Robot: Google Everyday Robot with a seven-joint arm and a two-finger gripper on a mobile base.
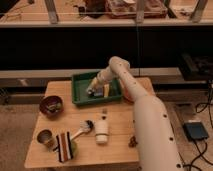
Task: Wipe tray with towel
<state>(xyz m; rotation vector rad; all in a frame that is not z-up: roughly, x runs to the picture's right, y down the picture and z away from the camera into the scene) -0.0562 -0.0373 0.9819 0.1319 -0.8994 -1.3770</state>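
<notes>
While the tool [93, 90] sits low inside the shallow, dark-green, raised-rim tray [80, 86], its grip cannot be told.

no text, label, brand, number or sign can be read on anything in the scene; the gripper [93, 90] is down inside the tray [80, 88], in its left half at the far side of the table [113, 150], and bears no legible mark

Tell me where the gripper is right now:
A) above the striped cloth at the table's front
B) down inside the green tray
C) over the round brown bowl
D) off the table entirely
B: the gripper sits low within the green tray, well apart from the brown bowl and the striped cloth.
</notes>
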